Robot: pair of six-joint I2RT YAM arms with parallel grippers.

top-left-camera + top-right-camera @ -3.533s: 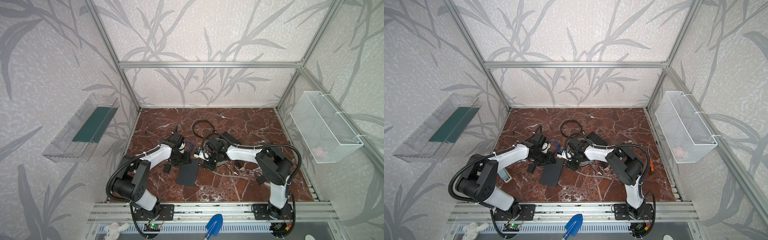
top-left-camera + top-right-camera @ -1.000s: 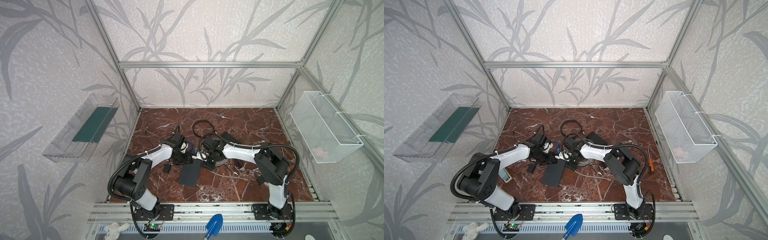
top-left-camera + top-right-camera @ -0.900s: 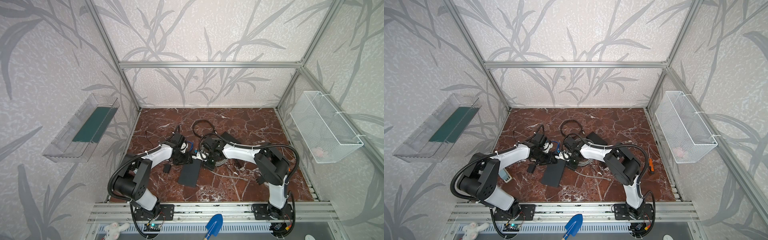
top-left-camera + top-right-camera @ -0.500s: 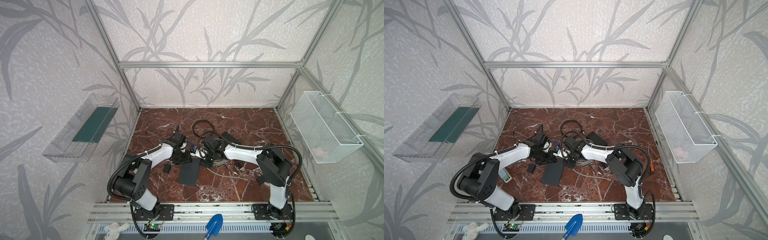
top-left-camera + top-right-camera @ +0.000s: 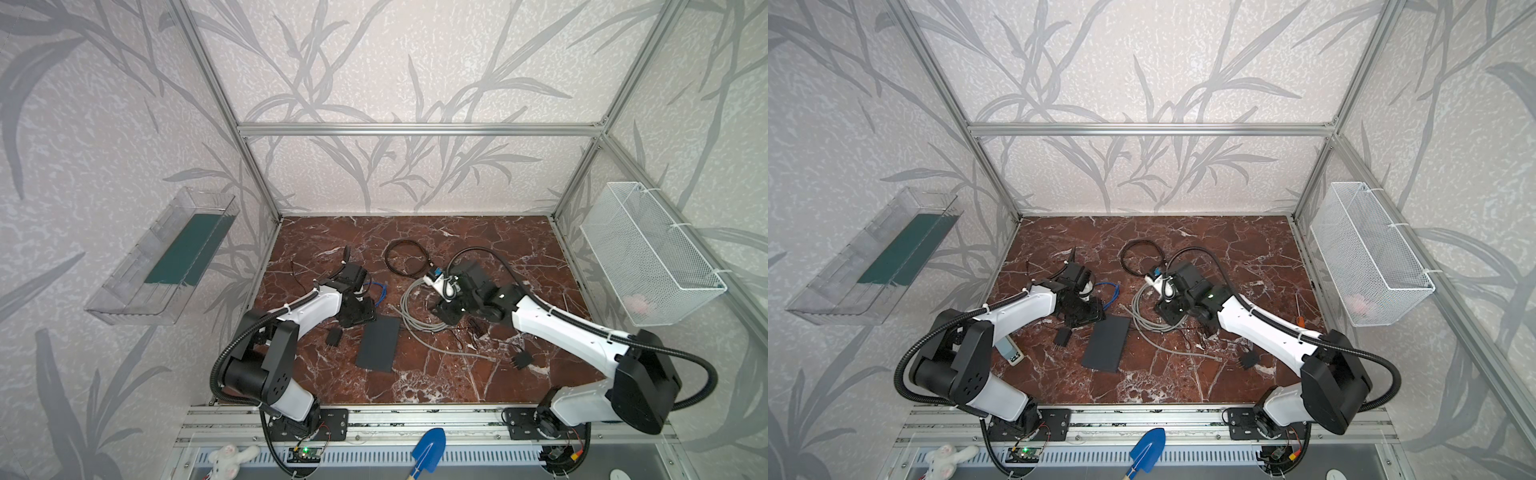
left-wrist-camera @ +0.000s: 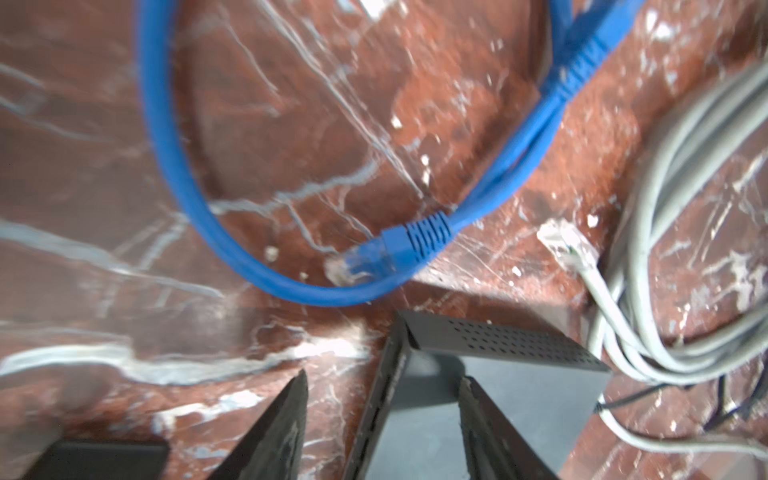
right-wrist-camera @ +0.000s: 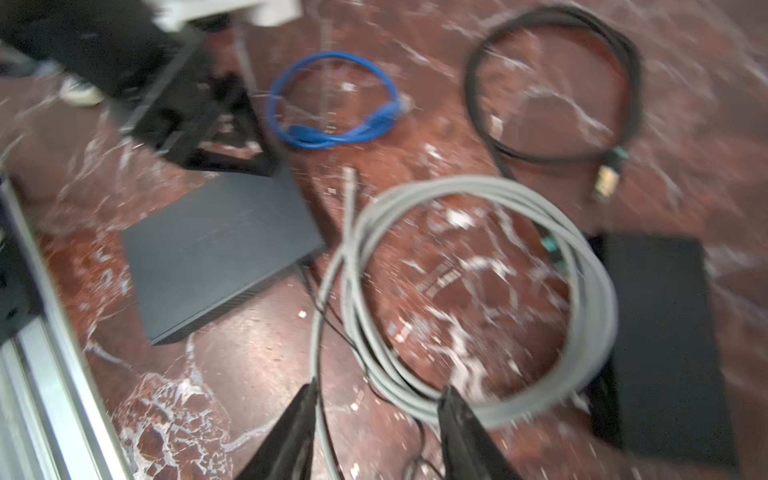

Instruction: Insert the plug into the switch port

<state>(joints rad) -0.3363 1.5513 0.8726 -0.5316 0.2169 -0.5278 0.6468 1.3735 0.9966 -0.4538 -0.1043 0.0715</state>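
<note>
The switch (image 7: 665,332) is lying flat on the bench (image 7: 249,374) as a dark grey slab. It is showing in both wrist views, where its sockets cannot be made out. The coiled grey cable (image 7: 469,185) is lying just beside it, the coil's rim overlapping the edge of a black box. The cable's clear plug (image 6: 563,243) is resting loose on the bench, in no port. It is near the perforated end of the switch.

The right fingers (image 7: 291,440) are standing apart, released, hovering over the coil. Strands are crossing between them, but they are gripping nothing. The left fingers (image 6: 278,436) are also spread and released, straddling a corner of the slab, with bare bench showing between one finger and the slab's side.

A blue cable (image 6: 174,166) is looping just beyond the slab with its plugs free. A black cable (image 7: 623,83) is lying in a loop next to the coil.
</note>
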